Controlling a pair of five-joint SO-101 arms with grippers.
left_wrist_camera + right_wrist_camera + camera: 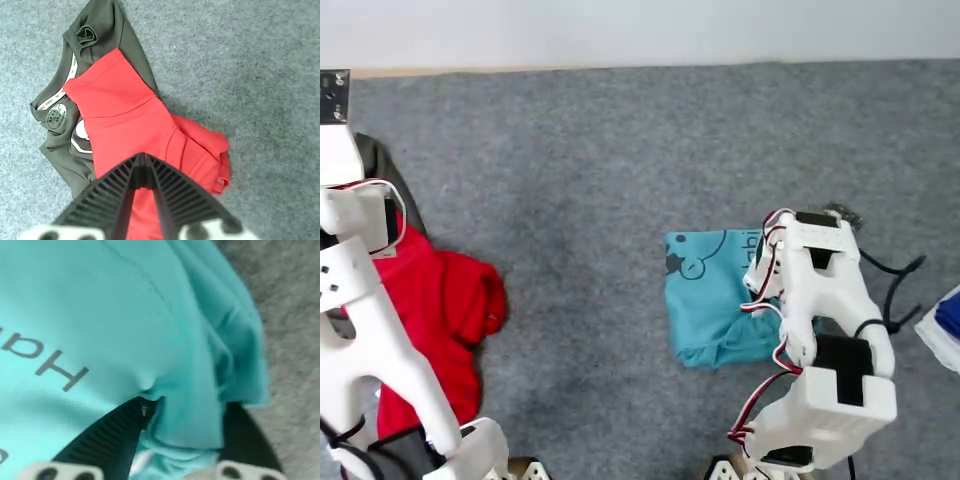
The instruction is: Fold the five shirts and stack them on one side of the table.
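**Right claw astride the teal shirt, left claw closed above the red one**

The teal shirt [705, 300] lies partly folded on the grey table [570, 150], right of centre and toward the near side. Its printed face is up and its near edge is bunched. The right arm [820, 330] leans over the shirt's right part. In the right wrist view the right claw [189, 412] has its jaws spread, with a thick fold of the teal cloth between them. One black fingertip [135, 415] presses into the fabric, which puckers around it. The other finger sits behind the rumpled edge, next to bare table.

The red shirt [445, 300] lies crumpled at the left side of the table, with the left arm [370, 330] above it. A dark shirt [100, 35] lies under the red one and sticks out on its far side, collar and label showing. The left claw [145, 160] has its jaws pressed together with nothing between them, and it hangs over the red shirt.

At the right edge of the table, well apart from the teal shirt, there is a corner of blue and white cloth [945, 325]
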